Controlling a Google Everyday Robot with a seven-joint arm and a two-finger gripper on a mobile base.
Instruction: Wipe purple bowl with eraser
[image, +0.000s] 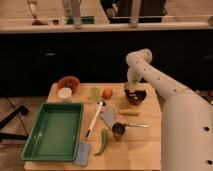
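Note:
The purple bowl (136, 96) is small, round and dark, and sits at the back right of the wooden table (145, 145). My gripper (132, 90) reaches down from the white arm to above the bowl's left side. The eraser does not show on its own; whatever is between the fingers is hidden by the wrist.
An orange bowl (68, 83) with a white cup (64, 93) stands at the back left. A green tray (53, 129) fills the left front. A green cup (95, 93), an orange fruit (107, 93), a brush (94, 119), a metal cup (119, 130), a green pepper (103, 141) and a blue-grey sponge (82, 153) lie mid-table.

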